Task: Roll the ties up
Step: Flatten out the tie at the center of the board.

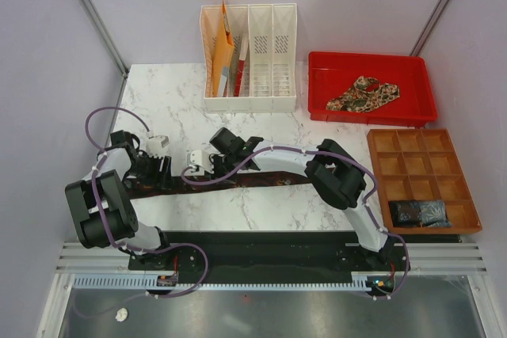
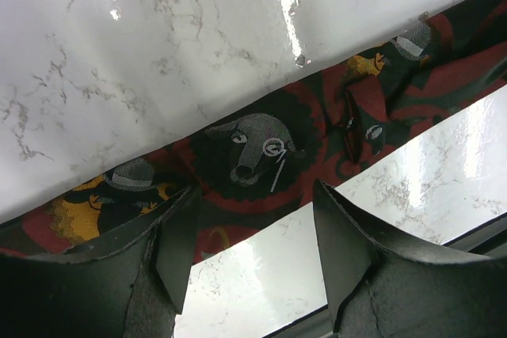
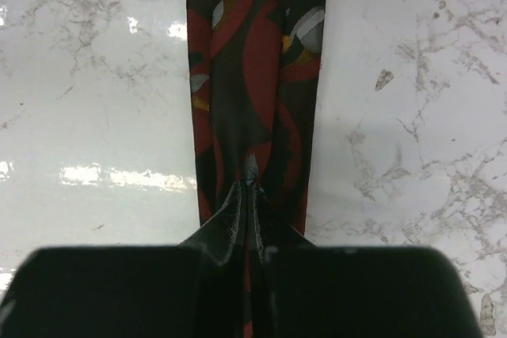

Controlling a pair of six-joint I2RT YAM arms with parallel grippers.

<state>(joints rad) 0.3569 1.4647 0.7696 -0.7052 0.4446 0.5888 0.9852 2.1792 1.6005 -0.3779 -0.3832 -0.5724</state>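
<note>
Your right gripper (image 3: 249,189), jaws together, pinches the dark red tie (image 3: 253,77) lying flat along the tabletop (image 1: 182,100), apparently to shift it. Your left gripper (image 2: 253,199) stands apart astride it, unclamped. The paisley tie (image 1: 366,93) lies in the red tray (image 1: 333,75).

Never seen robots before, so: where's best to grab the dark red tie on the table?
From straight above, probably, closing across its narrow width: the tie lies flat on the table, so only a pinched-up ridge gives purchase, as the right gripper shows.
</note>
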